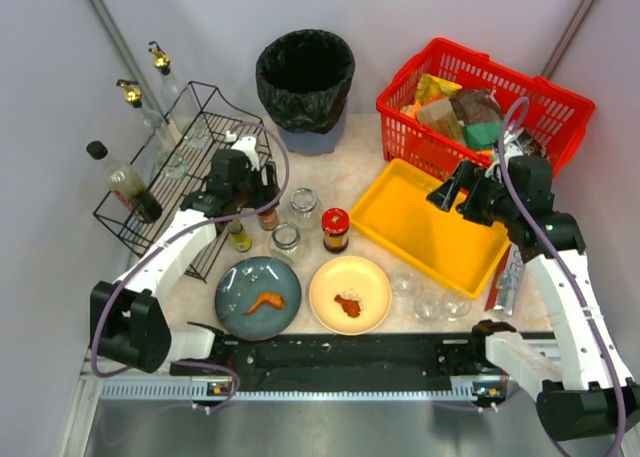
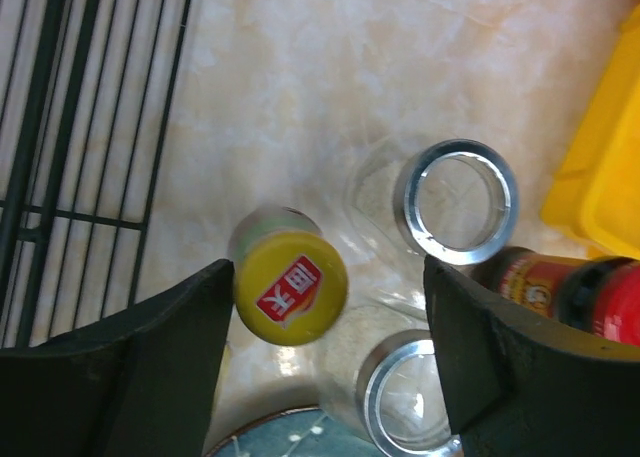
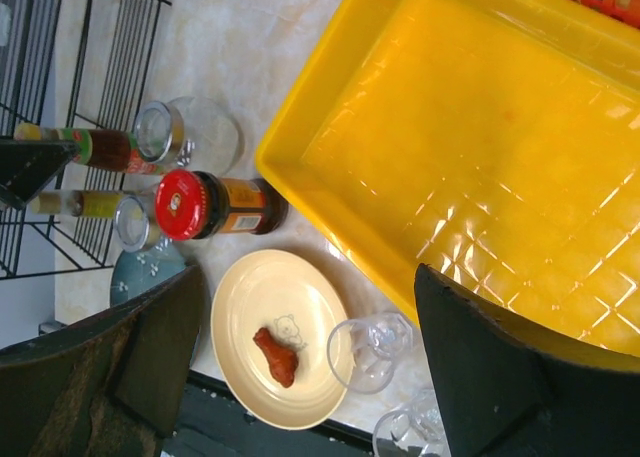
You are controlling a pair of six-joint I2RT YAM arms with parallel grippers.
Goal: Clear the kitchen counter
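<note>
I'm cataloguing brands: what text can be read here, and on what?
Yellow bottle cap: white mark on a red patch, too blurred to read.
Red-lidded jar label: print too small.
Packets in the red basket: unreadable.
Nothing can be quoted.

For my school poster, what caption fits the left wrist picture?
Open fingers flank a yellow-capped bottle beside an empty glass jar on the marbled counter.

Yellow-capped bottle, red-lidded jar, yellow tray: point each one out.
Yellow-capped bottle (image 2: pixel 291 287): left wrist view, top of its cap.
Red-lidded jar (image 3: pixel 181 205): right wrist view, middle of its lid.
Yellow tray (image 1: pixel 428 225): top view, bare floor.
</note>
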